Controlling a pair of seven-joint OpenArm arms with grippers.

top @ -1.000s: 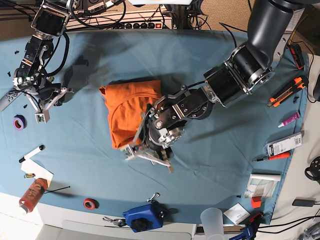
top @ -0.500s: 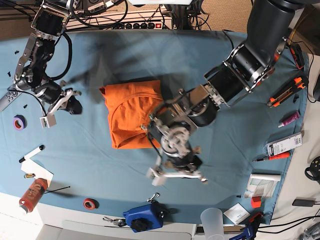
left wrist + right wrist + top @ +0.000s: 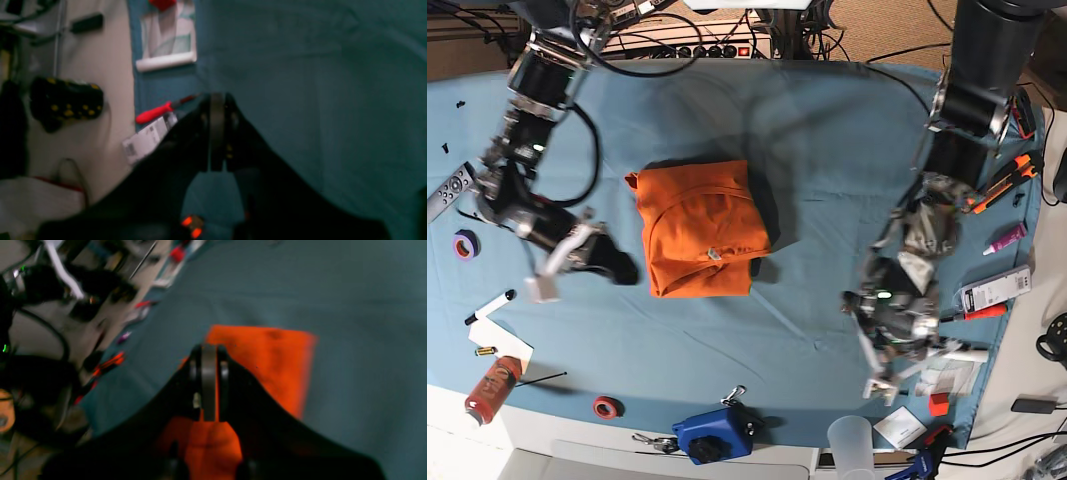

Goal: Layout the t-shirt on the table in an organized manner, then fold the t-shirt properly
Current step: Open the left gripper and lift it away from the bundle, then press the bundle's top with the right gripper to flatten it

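The left gripper (image 3: 217, 133) is pressed shut and empty over bare table (image 3: 807, 130); its wrist view shows a red screwdriver (image 3: 156, 111). The right gripper (image 3: 208, 383), also closed and empty, looks over the folded t-shirt (image 3: 699, 228) lying mid-table.

No lettering, brand, number or sign can be read anywhere in these views. A white printed label on a flat package (image 3: 994, 289) at the table's (image 3: 827, 130) right margin carries dark marks too small to make out, and the same package (image 3: 148, 136) in the left wrist view shows only blurred barcode-like bars. The small white tag (image 3: 715, 253) on the folded orange t-shirt (image 3: 697, 235) bears no legible print.
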